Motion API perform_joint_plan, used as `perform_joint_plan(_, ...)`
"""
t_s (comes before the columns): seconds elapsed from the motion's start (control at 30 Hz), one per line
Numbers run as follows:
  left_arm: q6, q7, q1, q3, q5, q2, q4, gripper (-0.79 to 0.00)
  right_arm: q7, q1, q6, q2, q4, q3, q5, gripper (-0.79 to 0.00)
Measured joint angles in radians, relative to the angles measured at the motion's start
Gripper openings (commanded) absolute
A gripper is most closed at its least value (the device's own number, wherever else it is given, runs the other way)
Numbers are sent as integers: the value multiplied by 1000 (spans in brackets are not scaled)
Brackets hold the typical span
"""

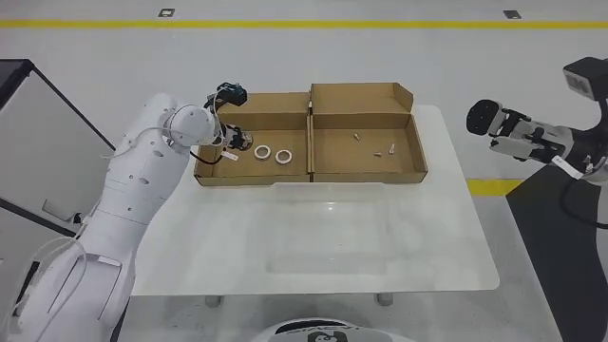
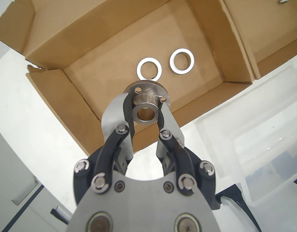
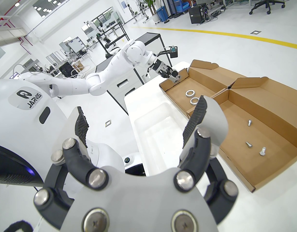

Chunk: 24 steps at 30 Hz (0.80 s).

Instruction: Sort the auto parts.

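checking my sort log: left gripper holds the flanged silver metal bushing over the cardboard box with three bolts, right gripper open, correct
Wrong box: the left gripper holds the flanged silver metal bushing over the brown cardboard box holding two flat silver rings, not the bolts, per the left wrist view. The right gripper is open.

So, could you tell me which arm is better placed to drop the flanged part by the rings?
Probably left: the left gripper holds the flanged part above the box of rings; the right gripper is open, beyond the table.
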Motion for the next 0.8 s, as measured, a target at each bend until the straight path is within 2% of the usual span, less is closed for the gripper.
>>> perform_joint_plan(0.47, -32, 53, -51, 69, 43, -19, 199, -785, 0, 0, 0, 0, 0, 0, 0, 0)
perform_joint_plan(0.8, -42, 111, -105, 151, 95, -52, 317, -785, 0, 0, 0, 0, 0, 0, 0, 0)
